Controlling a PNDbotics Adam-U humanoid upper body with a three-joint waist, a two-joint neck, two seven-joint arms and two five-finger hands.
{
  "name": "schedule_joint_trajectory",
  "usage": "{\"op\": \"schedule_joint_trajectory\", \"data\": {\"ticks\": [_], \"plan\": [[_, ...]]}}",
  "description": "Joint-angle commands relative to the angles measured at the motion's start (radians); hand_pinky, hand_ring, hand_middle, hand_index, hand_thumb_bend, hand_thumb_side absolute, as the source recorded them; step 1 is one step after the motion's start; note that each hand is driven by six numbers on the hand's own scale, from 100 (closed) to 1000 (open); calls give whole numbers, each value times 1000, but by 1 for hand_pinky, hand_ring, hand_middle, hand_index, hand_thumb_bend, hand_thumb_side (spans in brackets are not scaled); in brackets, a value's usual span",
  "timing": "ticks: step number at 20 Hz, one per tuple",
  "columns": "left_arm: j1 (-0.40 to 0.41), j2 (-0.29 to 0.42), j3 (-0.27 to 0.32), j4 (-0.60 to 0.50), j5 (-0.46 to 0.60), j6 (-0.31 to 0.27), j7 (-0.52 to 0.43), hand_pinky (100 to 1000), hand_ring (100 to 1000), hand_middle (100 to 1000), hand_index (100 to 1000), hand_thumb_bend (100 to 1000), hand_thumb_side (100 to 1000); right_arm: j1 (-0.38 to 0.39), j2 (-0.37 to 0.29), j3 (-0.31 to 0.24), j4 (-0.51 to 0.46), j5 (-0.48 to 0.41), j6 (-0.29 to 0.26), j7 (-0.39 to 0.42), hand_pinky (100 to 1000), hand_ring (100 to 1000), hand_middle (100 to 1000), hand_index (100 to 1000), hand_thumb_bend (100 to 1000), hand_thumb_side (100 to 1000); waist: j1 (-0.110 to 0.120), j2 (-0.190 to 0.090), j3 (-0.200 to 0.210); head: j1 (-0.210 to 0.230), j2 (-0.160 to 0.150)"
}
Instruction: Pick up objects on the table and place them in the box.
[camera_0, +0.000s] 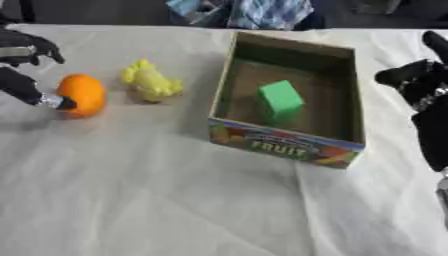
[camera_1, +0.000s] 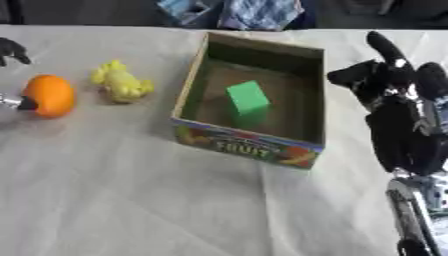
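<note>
Orange fruit (camera_0: 81, 94) touches the left robot hand (camera_0: 26, 67), its fingers spread beside it; unclasped, it could roll across the desk (camera_0: 175, 200).

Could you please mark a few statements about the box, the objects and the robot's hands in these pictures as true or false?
1. A green block lies inside the open cardboard box printed FRUIT. True.
2. The round orange fruit is in the box. False: it sits on the white tablecloth, left of the box.
3. The left hand is at the orange fruit, a fingertip touching it. True.
4. The yellow toy lies right of the box. False: it lies between the orange fruit and the box.
5. The right hand holds the green block. False: it holds nothing, right of the box.
</note>
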Motion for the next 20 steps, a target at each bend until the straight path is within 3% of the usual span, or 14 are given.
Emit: {"op": "schedule_joint_trajectory", "data": {"ticks": [1,6,15,18,20], "plan": [[-25,11,5,11,-25,-1,-5,781,870,1000,949,606,690,-10,-12,-2,-20,0,2,-2,800,717,586,970,349,1000,2,-18,-2,3,-12],[-32,-16,13,59,-72,3,23,762,860,1000,941,569,698,-11,-10,0,-20,-2,0,0,800,717,586,970,348,1000,-3,-15,-8,2,-14],[-39,-52,12,87,-34,20,105,680,806,1000,911,413,695,-12,-1,0,-20,2,4,2,801,717,585,973,349,1000,-8,-11,-14,6,-22],[-38,-57,9,91,-26,22,122,657,786,1000,896,370,618,-11,0,0,-20,4,8,0,801,717,584,973,351,1000,-7,-10,-15,8,-22],[-37,-58,5,94,-25,16,120,642,778,1000,888,311,483,-11,1,-1,-20,5,9,-1,801,717,584,972,352,1000,-7,-10,-15,8,-21]]}}
